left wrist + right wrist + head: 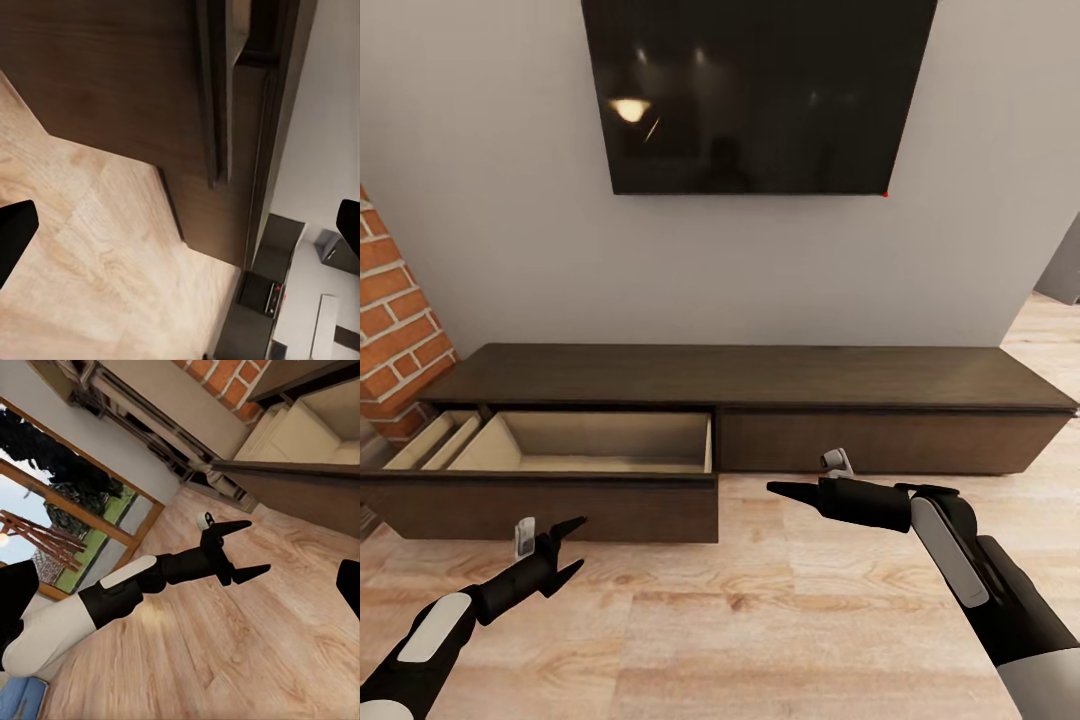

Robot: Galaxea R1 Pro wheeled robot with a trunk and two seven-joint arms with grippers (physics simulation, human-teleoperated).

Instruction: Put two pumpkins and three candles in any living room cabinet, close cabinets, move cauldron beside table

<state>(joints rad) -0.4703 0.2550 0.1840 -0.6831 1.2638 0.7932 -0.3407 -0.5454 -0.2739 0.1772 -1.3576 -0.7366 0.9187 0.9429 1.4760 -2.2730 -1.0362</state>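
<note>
The long dark brown cabinet (760,375) stands against the wall ahead. Its left drawer (560,505) is pulled out over the floor, and the tan inside shows nothing in it; the right drawer front (890,440) is flush. My left gripper (582,543) hovers open just in front of the pulled-out drawer front, nothing between its fingers; the right wrist view shows it (259,546) too. My right gripper (780,489) hangs open over the floor in front of the cabinet's middle, pointing left, and is empty. The pumpkins, candles, cauldron and table are out of view.
A black TV (760,95) hangs on the wall above the cabinet. A red brick column (395,320) stands at the left end. Light wooden floor (760,620) stretches in front. A large window (67,510) is off to the left side.
</note>
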